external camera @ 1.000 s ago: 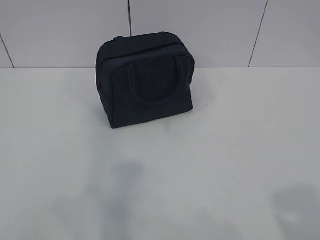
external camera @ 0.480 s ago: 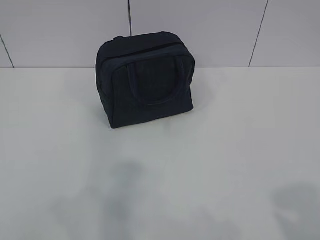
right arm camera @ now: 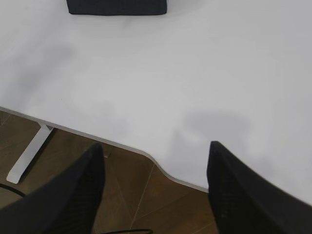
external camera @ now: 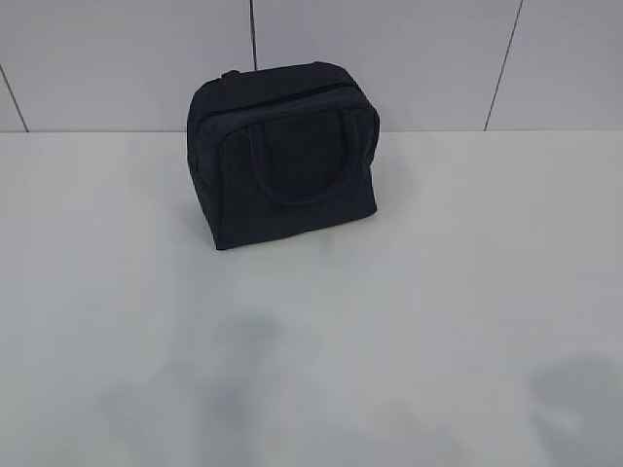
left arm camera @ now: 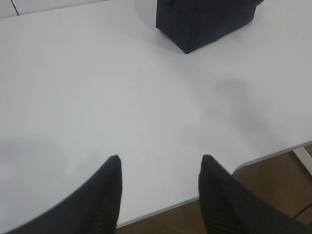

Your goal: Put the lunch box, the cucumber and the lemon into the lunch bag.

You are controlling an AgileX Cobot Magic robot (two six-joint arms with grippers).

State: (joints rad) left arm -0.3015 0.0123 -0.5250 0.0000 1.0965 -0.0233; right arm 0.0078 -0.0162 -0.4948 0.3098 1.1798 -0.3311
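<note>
**Bag shut at far side, both grippers empty at near edge**

Left gripper (left arm camera: 158,168): two dark tapered fingers (left arm camera: 105,195) w/ fine ribbed texture, spread apart, nothing btwn them. They hang over the smooth matte white table (left arm camera: 97,97) near its front edge. Lunch bag (left arm camera: 204,22) sits well beyond the tips & off to their right; only its lower corner shows, boxy dark navy fabric.

Exterior view shows the whole lunch bag (external camera: 282,156): soft rounded box, loop handle lying flat on the front face, zipper line along the top looks closed, grey tiled wall behind. No arm visible there.

Right gripper (right arm camera: 153,156): same ribbed fingers (right arm camera: 234,195), parted wide, empty, straddling the table's curved rim above brown wood floor. Bag base lies far ahead, left of the tips.
</note>
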